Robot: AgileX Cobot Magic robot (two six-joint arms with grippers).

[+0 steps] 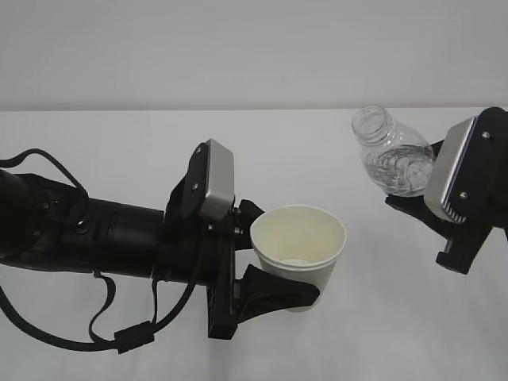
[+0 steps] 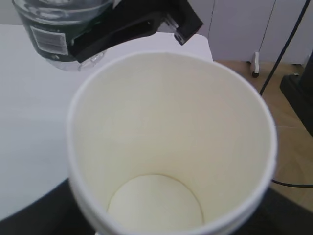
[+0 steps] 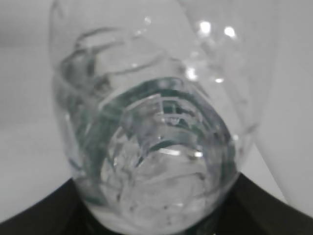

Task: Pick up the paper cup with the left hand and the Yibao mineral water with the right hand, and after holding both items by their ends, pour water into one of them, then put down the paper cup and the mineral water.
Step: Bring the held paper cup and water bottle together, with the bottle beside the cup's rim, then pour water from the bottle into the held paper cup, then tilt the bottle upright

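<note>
The white paper cup (image 1: 300, 254) is held upright above the table, with my left gripper (image 1: 286, 255) shut on its lower wall, one finger on each side. In the left wrist view the cup (image 2: 171, 127) fills the frame, and its cream inside shows no water that I can make out. The Yibao mineral water (image 1: 390, 157) hangs to the cup's upper right. It is uncapped and tilted, its open mouth pointing up and left, and apart from the cup. My right gripper (image 1: 417, 179) is shut on its lower body. The bottle (image 3: 151, 147) holds water near its base.
The white table (image 1: 119, 135) runs back to a pale wall. Black cables (image 1: 103, 317) loop under the left arm. Beyond the table's edge in the left wrist view lie a wooden floor (image 2: 288, 147) and a dark cable (image 2: 283, 49).
</note>
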